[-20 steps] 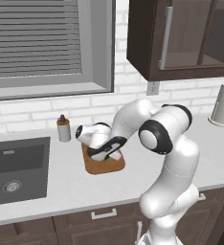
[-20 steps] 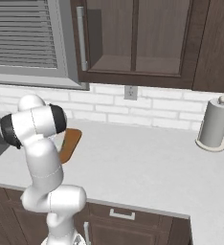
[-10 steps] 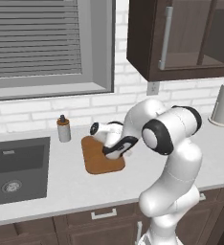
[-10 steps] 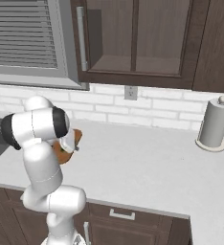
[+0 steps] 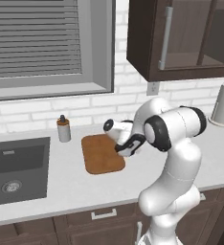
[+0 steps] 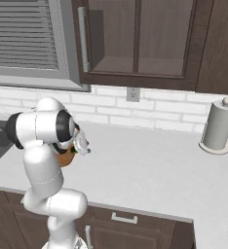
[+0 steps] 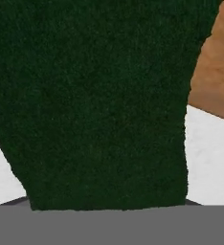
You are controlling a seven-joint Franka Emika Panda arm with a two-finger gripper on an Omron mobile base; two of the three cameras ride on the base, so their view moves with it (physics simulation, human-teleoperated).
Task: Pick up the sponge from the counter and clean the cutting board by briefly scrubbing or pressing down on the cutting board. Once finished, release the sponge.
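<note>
Seen from the hand, the dark green sponge (image 7: 95,100) sits right against the camera above the cutting board (image 5: 102,153), whose right edge the gripper (image 5: 125,147) overhangs on the counter (image 5: 61,184), and the jaws clamp it.

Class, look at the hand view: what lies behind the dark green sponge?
Behind the sponge show a corner of the brown cutting board and pale counter. The sponge covers everything else there.
</note>
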